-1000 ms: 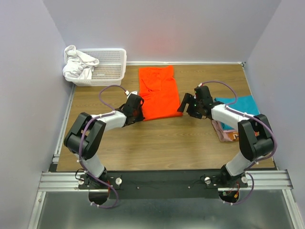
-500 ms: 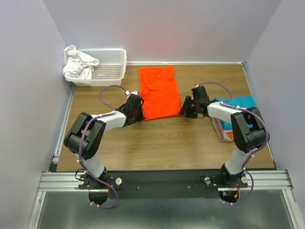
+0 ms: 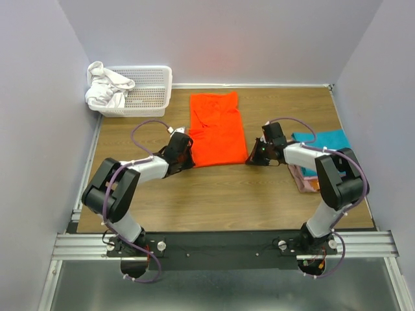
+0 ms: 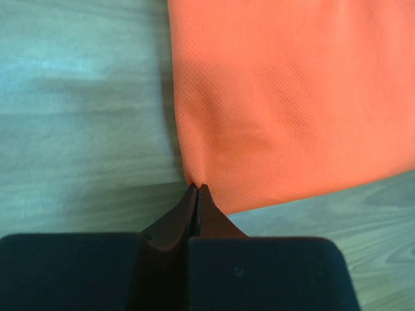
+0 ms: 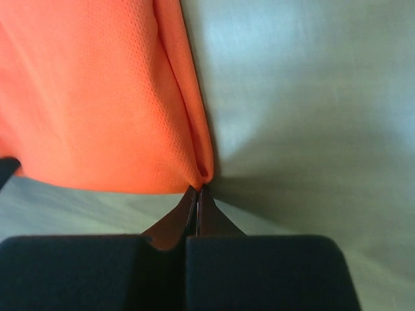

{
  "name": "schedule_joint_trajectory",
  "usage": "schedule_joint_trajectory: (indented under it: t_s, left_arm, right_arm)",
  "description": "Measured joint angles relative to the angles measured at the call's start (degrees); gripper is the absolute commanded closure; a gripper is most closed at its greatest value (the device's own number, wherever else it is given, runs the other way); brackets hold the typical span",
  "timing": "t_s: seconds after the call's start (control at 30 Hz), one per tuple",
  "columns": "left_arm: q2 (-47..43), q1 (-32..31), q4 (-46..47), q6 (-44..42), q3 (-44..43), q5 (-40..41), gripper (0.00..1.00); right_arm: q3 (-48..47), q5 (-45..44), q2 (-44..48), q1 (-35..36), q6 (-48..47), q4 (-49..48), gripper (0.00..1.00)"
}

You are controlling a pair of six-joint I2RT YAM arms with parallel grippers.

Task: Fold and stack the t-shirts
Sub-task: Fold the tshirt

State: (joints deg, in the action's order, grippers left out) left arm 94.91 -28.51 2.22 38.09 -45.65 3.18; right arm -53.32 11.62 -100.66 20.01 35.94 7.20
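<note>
While both pairs of jaws were pinched shut, the left gripper (image 4: 196, 191) gripped the near-left corner of the orange shirt (image 3: 217, 129), the right gripper (image 5: 198, 191) its near-right corner. Right of it lay a teal shirt (image 3: 327, 139); beyond its left, a basket (image 3: 155, 97) holding white cloth (image 3: 107, 87).

One orange t-shirt (image 3: 216, 129) lies mid-frame. At the right, one stack shows three folded ones: one teal t-shirt (image 3: 328, 139), one pink t-shirt (image 3: 299, 173), one patterned t-shirt (image 3: 316, 186). One white basket (image 3: 154, 97) sits upper left, with white cloth (image 3: 105, 88) whose count is unclear. Two pincers: left pincer (image 4: 196, 188), right pincer (image 5: 197, 188).
</note>
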Motion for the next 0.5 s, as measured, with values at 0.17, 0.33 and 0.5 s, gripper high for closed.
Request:
schedule_joint_trajectory:
  t_s: [0.17, 0.33, 0.5]
  left_arm:
    - [-7.61, -1.38, 0.02, 2.14, 8.04, -1.4, 1.0]
    - [-16.13, -8.52, -2.36, 6.27, 15.13, -1.49, 1.0]
    - [-25.79, -16.33, -6.86, 11.85, 21.4, -1.09, 1.0]
  right_arm:
    - [11.21, 1.46, 10.54, 0.02, 0.24, -0.35, 1.0]
    - [24.09, 5.03, 22.93, 1.22, 1.7, 0.26, 1.0]
    - [31.15, 7.19, 32.79, 6.16, 4.2, 2.99, 0.99]
